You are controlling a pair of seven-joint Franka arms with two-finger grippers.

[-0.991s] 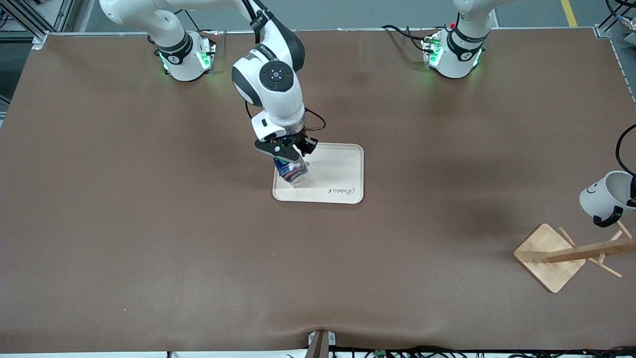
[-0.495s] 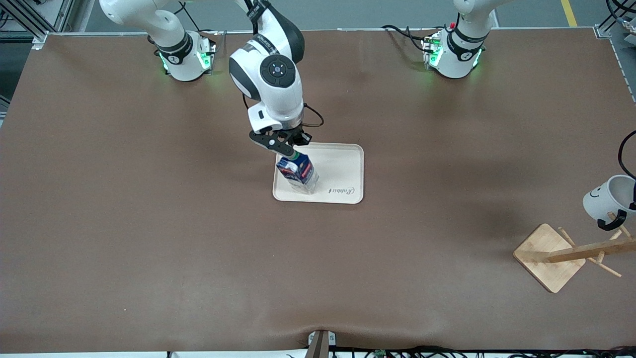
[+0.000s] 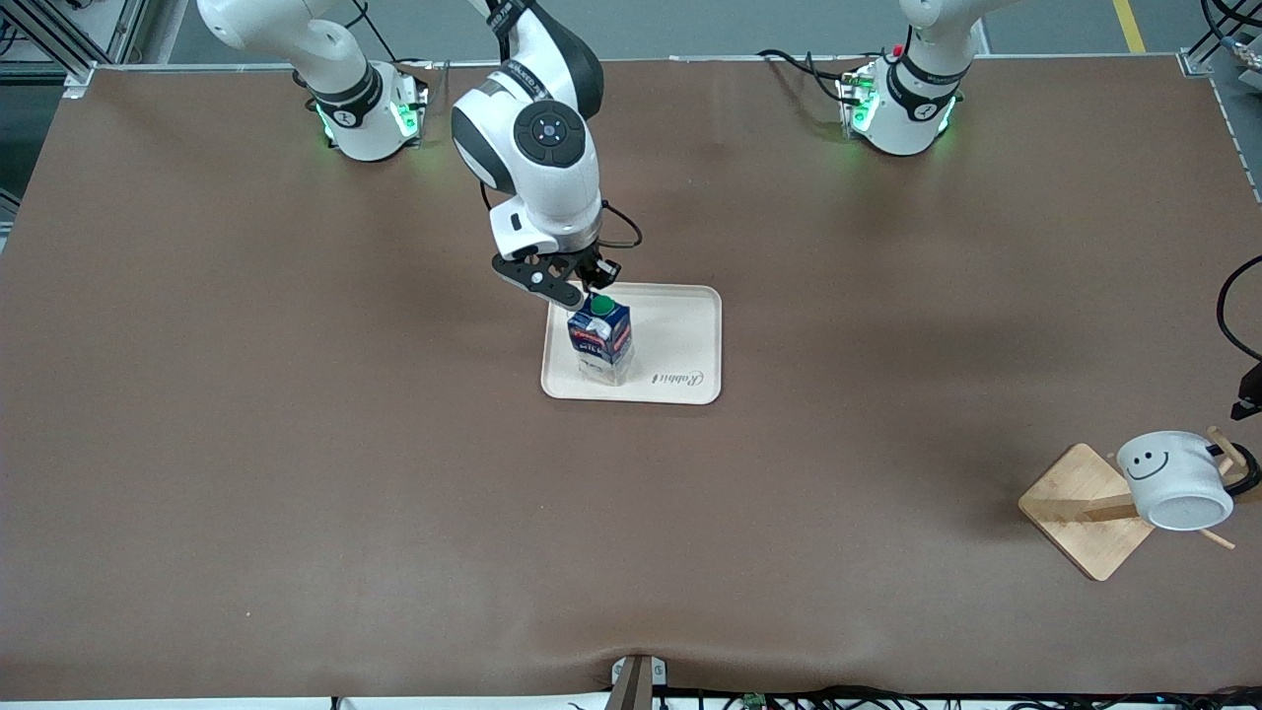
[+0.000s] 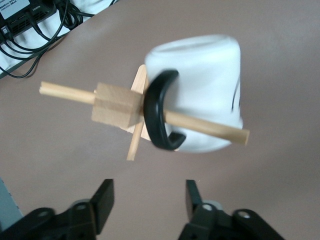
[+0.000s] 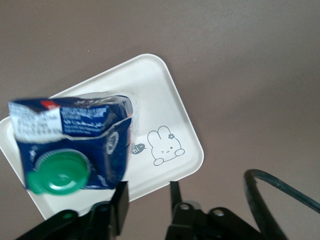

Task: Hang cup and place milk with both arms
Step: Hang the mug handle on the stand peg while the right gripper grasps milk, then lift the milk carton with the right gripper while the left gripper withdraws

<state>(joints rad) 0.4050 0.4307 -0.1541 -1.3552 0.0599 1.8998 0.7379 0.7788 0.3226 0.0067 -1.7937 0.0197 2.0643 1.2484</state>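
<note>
Upper left of the front view: the right arm's base, and the arm reaches down toward the frame's centre. Its right gripper hangs just over the top of the milk, which stands upright on the cream tray in the middle of the frame, toward the tray's edge at the right arm's end. In the right wrist view the fingers are spread with nothing between them; the carton's green cap sits apart from them, so the milk looks released and placed (the tray's little rabbit print is uncovered beside it).

Upper right of the front view holds the left arm's base; most of that arm is out of frame. At the lower right, the cup hangs on the wooden rack, its smiley face turned up toward the camera. The left wrist view shows the black loop handle threaded over a wooden peg, with the left gripper clear of the cup, fingers apart and empty.

Judging from this, both halves of the task appear done. What seems left is only for both arms to pull away.
</note>
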